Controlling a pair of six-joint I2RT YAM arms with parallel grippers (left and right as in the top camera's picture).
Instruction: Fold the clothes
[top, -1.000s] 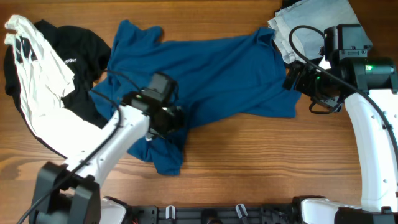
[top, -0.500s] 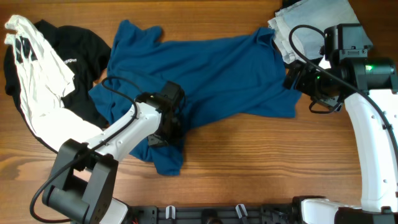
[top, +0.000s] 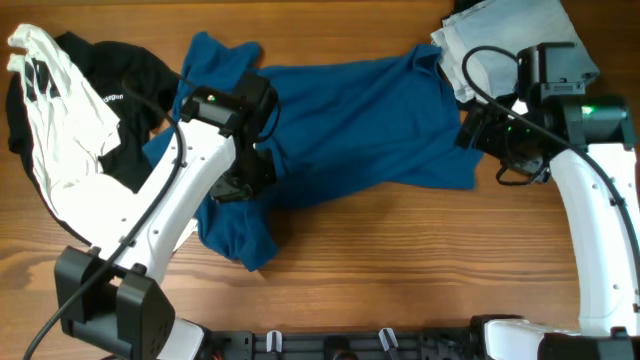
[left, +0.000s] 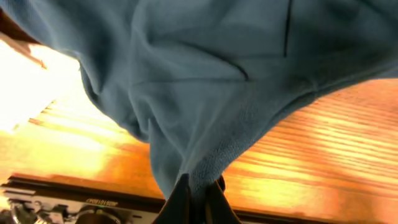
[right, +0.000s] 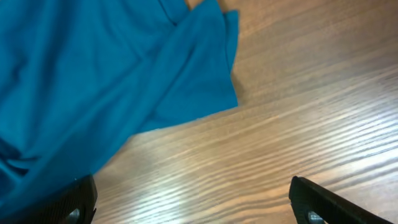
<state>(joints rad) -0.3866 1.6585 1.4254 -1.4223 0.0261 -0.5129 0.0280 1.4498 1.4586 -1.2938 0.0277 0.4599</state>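
Across the middle of the wooden table (top: 400, 270) lies the deep-blue shirt (top: 370, 110), the largest garment. It is spread wide but rumpled, with no clean fold in it. One flap trails from its near left corner toward the front of the table.

Just left of the shirt and touching it, a white garment with black marks (top: 60, 140) drapes over a black tee (top: 135, 75) with small white lettering. Both sit in a loose heap.

At the shirt's far right corner sits a pale grey cloth (top: 505, 30) in flat layers. It may already be folded, though that is hard to tell.

The left gripper (top: 243, 182) is over the shirt's left part. In the left wrist view its fingers (left: 177, 205) are pressed together on a pinch of blue fabric, which hangs lifted above the wood.

The right gripper (top: 480, 128) sits at the shirt's right edge. In the right wrist view its fingers (right: 317, 202) are spread wide with only bare wood between them, and the shirt's hem lies just beside one finger.

The task looks to be at an early stage. The shirt is in hand but not yet flattened or folded, and the tee and white garment have still to be folded
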